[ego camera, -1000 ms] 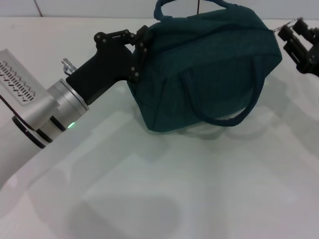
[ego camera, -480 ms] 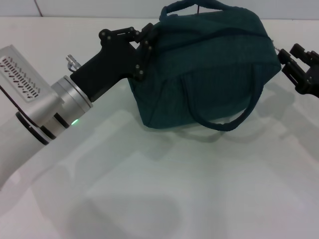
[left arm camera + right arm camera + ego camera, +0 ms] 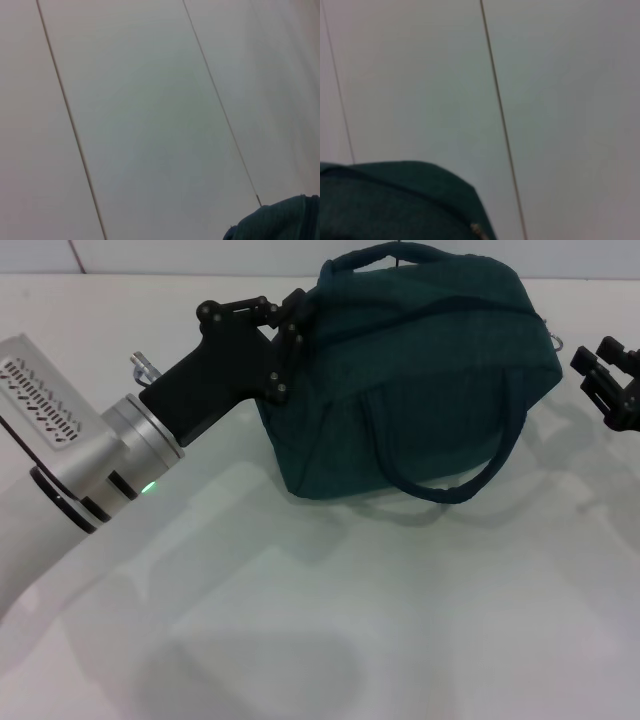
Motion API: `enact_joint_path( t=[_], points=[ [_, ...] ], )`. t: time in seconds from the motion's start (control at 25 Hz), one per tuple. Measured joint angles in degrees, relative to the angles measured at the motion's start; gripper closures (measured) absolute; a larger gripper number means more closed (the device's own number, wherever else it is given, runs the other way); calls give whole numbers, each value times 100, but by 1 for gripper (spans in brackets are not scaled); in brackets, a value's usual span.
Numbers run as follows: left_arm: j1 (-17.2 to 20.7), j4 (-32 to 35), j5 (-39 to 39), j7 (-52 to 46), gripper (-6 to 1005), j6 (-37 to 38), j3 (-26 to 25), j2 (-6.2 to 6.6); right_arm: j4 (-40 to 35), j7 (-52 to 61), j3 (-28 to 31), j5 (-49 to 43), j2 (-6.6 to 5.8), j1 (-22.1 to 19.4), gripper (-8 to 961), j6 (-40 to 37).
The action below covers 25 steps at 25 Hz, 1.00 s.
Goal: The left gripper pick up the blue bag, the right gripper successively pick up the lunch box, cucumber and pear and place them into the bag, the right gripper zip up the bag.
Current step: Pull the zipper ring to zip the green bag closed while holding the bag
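The dark teal-blue fabric bag (image 3: 420, 380) with two looped carry handles sits on the white glossy surface (image 3: 330, 610), bulging and closed along its top, so nothing of its contents can be seen. One handle (image 3: 450, 455) hangs down its front side; the other arches over the top. A small metal zipper pull (image 3: 557, 338) sticks out at the bag's right end. The left end effector (image 3: 290, 325), black on a silver wrist, is pressed together on the fabric at the bag's upper left corner. The right end effector (image 3: 612, 380) hovers just beside the bag's right end, apart from the zipper pull, fingers spread and holding nothing. Both wrist views show only pale wall panels and a corner of the bag.
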Motion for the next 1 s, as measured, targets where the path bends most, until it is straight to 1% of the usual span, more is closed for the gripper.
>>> enact_joint_path(
  t=[0.12, 0.28, 0.52, 1.0],
  points=[
    [-4, 0, 0, 22, 945, 0, 17, -5, -3, -5, -12, -182, -24, 54, 597, 30],
    [-5, 0, 0, 23, 945, 0, 21, -7, -50, -41, -17, -293, -25, 115, 597, 77],
    [4, 0, 0, 23, 946, 1, 25, -9, -456, -64, -14, -629, -17, 113, 596, 466],
    [-2, 0, -1, 24, 946, 1, 13, -15, -605, -77, -3, -782, 5, 273, 603, 652]
  ],
)
